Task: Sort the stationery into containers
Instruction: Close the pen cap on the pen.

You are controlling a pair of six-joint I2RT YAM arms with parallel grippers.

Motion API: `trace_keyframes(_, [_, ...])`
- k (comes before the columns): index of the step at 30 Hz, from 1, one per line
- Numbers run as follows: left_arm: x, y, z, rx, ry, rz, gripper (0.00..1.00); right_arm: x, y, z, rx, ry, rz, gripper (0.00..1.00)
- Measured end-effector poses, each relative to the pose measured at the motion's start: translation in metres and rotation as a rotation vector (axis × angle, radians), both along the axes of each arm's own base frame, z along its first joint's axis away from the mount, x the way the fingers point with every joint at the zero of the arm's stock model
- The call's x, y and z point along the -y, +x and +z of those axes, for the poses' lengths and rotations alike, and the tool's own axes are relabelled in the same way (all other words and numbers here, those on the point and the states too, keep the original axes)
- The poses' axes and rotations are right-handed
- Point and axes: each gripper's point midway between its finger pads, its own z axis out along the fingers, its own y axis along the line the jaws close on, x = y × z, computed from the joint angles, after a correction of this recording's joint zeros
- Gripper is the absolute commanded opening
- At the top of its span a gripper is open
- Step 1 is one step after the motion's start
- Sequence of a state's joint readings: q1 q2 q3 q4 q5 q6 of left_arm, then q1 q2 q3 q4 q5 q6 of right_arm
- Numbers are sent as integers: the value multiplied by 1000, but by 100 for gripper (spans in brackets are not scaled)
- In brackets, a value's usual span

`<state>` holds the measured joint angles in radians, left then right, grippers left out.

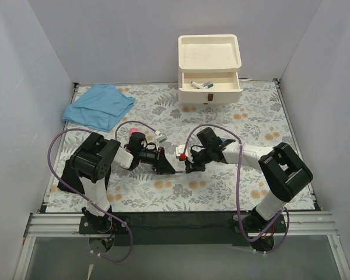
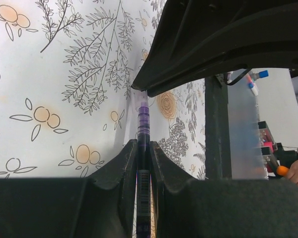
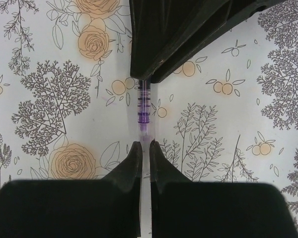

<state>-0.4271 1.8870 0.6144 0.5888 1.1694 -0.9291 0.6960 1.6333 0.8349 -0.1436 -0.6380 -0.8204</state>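
Clamping a thin purple pen (image 3: 143, 106) from both ends over the mid-worktop (image 1: 251, 116), well short of the far drawer unit (image 1: 209, 76), the left jaws and the right jaws could bend or drop it by pulling unevenly.

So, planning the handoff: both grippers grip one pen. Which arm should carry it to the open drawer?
Right, probably: right gripper and left gripper both pinch the purple pen, but the open drawer sits right of centre.

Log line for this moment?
left gripper shut on purple pen | right gripper shut on its other end | top drawer open, pens inside
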Motion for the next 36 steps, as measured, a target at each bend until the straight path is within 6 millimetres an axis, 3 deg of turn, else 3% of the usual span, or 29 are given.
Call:
trace_keyframes(15, [5,4,-1,-72,-22,-1,0,-1,0,0,31,-13,29,1])
trace_keyframes(36, [14,9,-8,-114,-22,-38,0,1,5,-4,-64,-62,-18,1])
